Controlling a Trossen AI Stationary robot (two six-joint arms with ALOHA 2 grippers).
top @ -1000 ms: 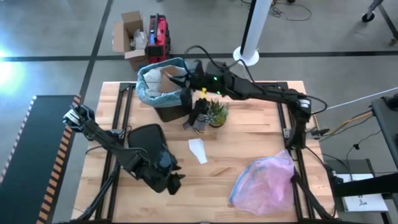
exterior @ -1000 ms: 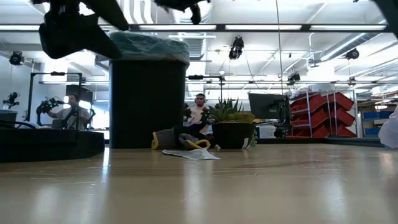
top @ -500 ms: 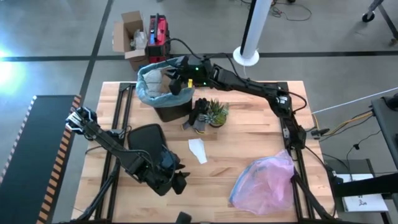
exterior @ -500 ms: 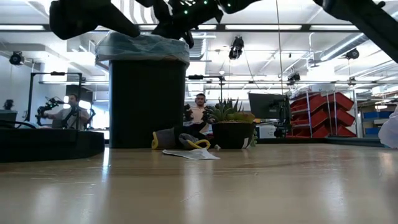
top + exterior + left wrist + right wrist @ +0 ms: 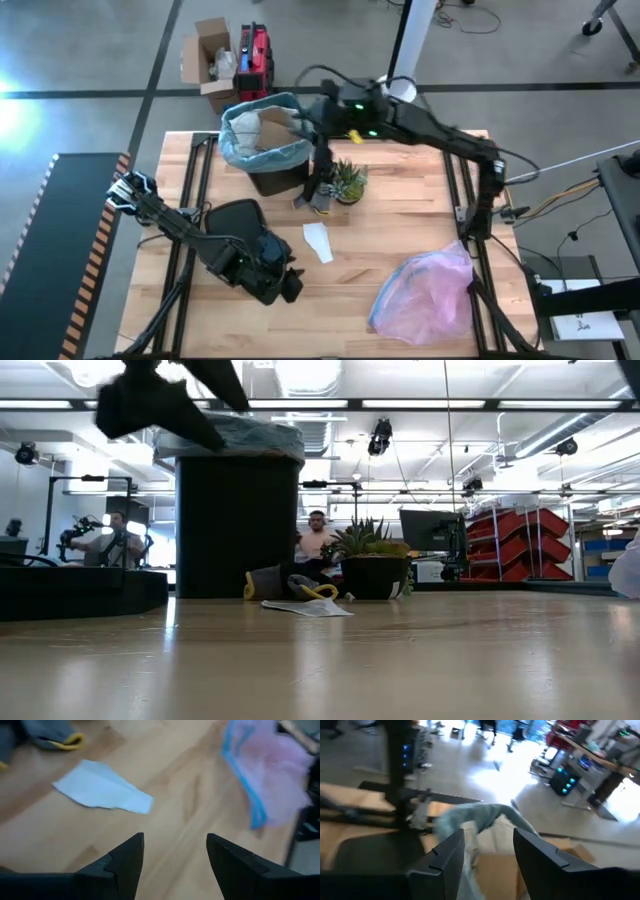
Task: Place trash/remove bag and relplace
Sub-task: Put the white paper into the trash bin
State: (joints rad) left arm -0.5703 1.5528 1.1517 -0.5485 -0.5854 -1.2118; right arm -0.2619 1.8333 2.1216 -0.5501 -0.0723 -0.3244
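Right tool: raised above the far side of the desk, just beside the rim of the bin. Its own wrist view shows the two fingers spread apart with nothing between them.

Left tool: low over the near left part of the desk. Its wrist view shows both fingers apart, holding nothing, above bare wood.

Bag: light blue-teal liner seated in the black bin, its edge folded over the rim. In the low view the liner shows as a crinkled band atop the dark bin. Crumpled brown and white paper lies inside it.

Trash on the desk: one white paper sheet lies flat near the middle, between the left tool and the potted plant. A small dark item with yellow trim lies touching or just beside the plant pot; which cannot be told.

Pink plastic bag: lying at the near right corner, well apart from the bin.
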